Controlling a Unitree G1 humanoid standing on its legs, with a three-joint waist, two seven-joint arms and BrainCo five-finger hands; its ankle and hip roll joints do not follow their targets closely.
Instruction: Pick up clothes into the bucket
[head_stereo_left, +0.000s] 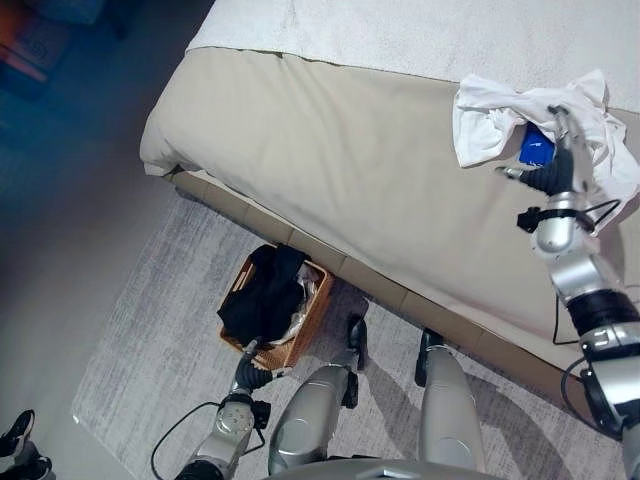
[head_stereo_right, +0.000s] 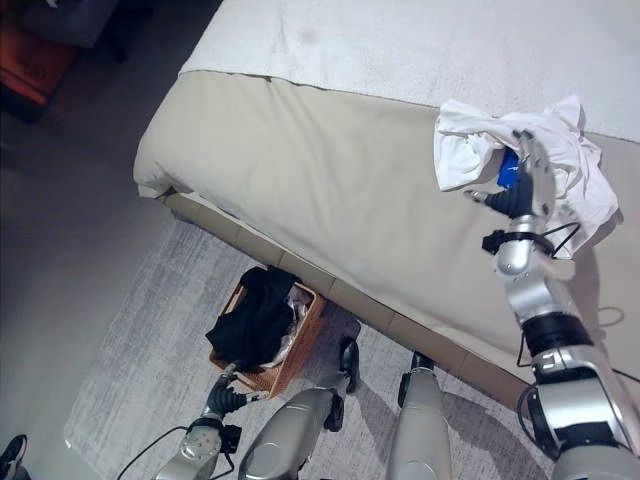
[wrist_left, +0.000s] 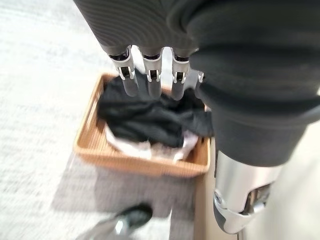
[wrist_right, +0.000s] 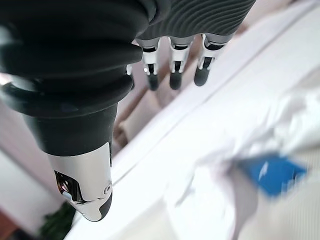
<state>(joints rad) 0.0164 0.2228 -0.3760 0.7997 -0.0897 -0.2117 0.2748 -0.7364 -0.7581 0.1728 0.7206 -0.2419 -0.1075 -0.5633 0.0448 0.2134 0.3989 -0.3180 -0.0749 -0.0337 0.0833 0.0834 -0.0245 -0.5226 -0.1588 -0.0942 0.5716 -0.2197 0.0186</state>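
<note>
While the left robot hand (wrist_left: 150, 75) hangs open above the woven basket (head_stereo_left: 300, 335), the right robot hand (head_stereo_right: 525, 180) hovers open over crumpled white cloth (head_stereo_right: 470, 150).

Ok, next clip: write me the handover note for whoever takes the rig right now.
Left robot hand: open, fingers straight, over the basket on the rug beside the bed.
Right robot hand: open, over the white garment on the bed; not gripping it.
Done: black clothes lie in the basket.
Left: grasp the white garment and bring it to the basket.
</note>
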